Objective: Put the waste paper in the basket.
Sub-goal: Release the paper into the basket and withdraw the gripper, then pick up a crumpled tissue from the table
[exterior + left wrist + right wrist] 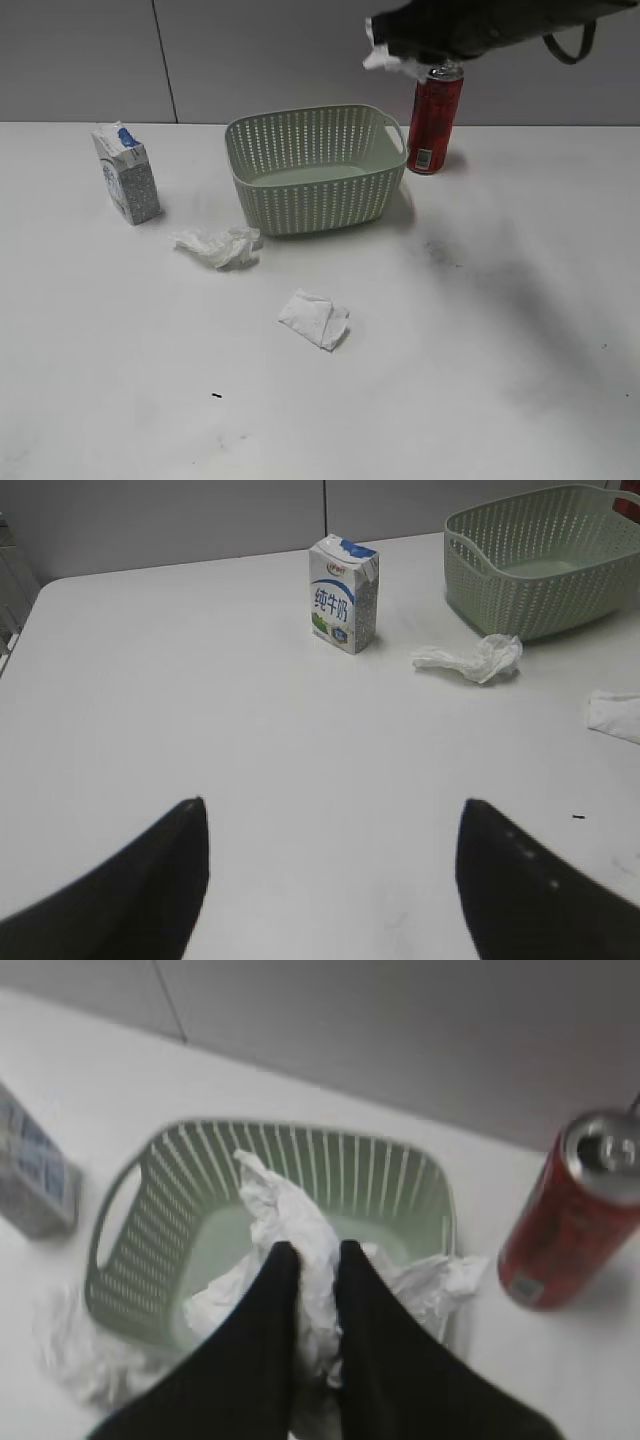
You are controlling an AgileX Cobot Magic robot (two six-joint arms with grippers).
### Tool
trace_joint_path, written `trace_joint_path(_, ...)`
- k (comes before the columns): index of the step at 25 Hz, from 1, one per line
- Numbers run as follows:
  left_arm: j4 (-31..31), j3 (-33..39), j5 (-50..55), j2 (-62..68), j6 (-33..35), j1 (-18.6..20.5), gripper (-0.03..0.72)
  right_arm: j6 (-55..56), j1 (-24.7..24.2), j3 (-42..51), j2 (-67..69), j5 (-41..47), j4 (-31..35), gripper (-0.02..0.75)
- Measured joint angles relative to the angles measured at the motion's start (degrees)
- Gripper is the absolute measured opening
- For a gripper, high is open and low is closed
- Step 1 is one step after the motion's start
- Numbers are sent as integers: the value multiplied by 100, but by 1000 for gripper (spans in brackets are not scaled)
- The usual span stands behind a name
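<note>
The pale green basket (312,170) stands at the back middle of the table; it also shows in the left wrist view (540,560) and the right wrist view (150,1220). My right gripper (316,1252) is shut on a crumpled white waste paper wad (285,1205) and holds it high above the basket, at the top of the exterior view (385,55). Two more waste paper wads lie on the table: one (220,246) in front of the basket's left corner, one (316,318) nearer the front. My left gripper (335,810) is open and empty, high over bare table.
A tall red can (434,120) stands right of the basket, close under my right arm. A white-and-blue carton (127,173) stands upright at the left. The table's far edge meets a grey wall.
</note>
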Motion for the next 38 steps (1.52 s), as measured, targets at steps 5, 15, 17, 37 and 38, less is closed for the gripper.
trace_joint_path(5, 0, 0, 0, 0, 0, 0, 561, -133, 278, -268, 500, -1258, -115, 58)
trace_joint_path(15, 5, 0, 0, 0, 0, 0, 561, -337, 558, -285, 2023, -2682, -610, 268)
trace_joint_path(17, 5, 0, 0, 0, 0, 0, 561, -337, 558, -285, 2156, -2677, -612, 483)
trace_joint_path(37, 11, 0, -11, 6, 0, 0, 561, -337, 558, -322, 397, 2680, -576, 593)
trace_joint_path(38, 11, 0, -11, 39, 0, 0, 561, -337, 558, -322, 319, 3100, -694, 593)
